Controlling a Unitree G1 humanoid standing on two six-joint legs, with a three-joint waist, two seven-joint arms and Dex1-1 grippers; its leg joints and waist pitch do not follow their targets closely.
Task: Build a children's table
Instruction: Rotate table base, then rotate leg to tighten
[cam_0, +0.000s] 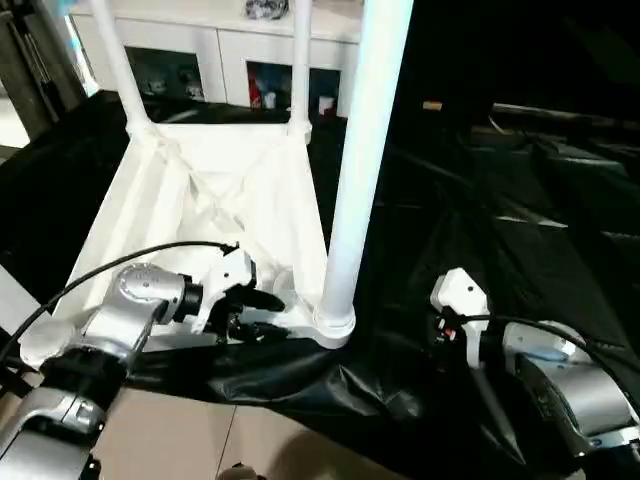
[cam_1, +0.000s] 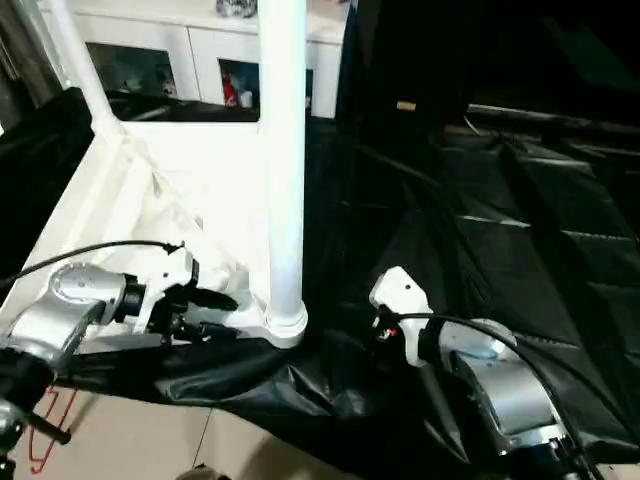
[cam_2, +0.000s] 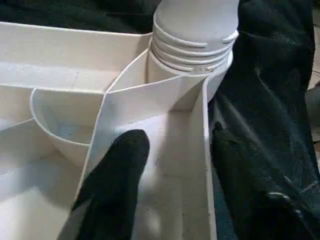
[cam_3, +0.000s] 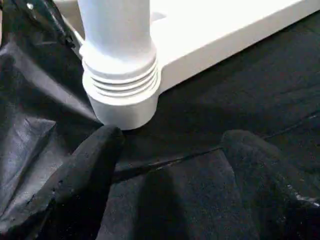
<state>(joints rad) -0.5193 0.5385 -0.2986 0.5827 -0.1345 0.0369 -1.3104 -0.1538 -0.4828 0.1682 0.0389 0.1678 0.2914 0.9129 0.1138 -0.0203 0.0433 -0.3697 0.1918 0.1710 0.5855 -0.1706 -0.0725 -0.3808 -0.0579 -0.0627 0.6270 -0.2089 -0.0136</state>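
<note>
Lying upside down, the children's table (cam_0: 215, 190) runs near to far, legs upright (no writing legible). The left gripper (cam_2: 172, 165) straddles its near rim, fingers parted; the right gripper (cam_3: 170, 165) gapes empty.

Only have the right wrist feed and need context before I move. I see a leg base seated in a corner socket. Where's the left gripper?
Observer: The left gripper is at the near rim of the table top, right beside that near leg. Its fingers straddle the rim wall, one inside a rib pocket and one outside over the black sheet.
Operator: Clamped on the wall?
Observer: No, it's open. The inner finger stands clear of the wall.
Operator: Other legs?
Observer: The far-left leg and the far-right leg both stand upright in the far corners of the upturned top.
</note>
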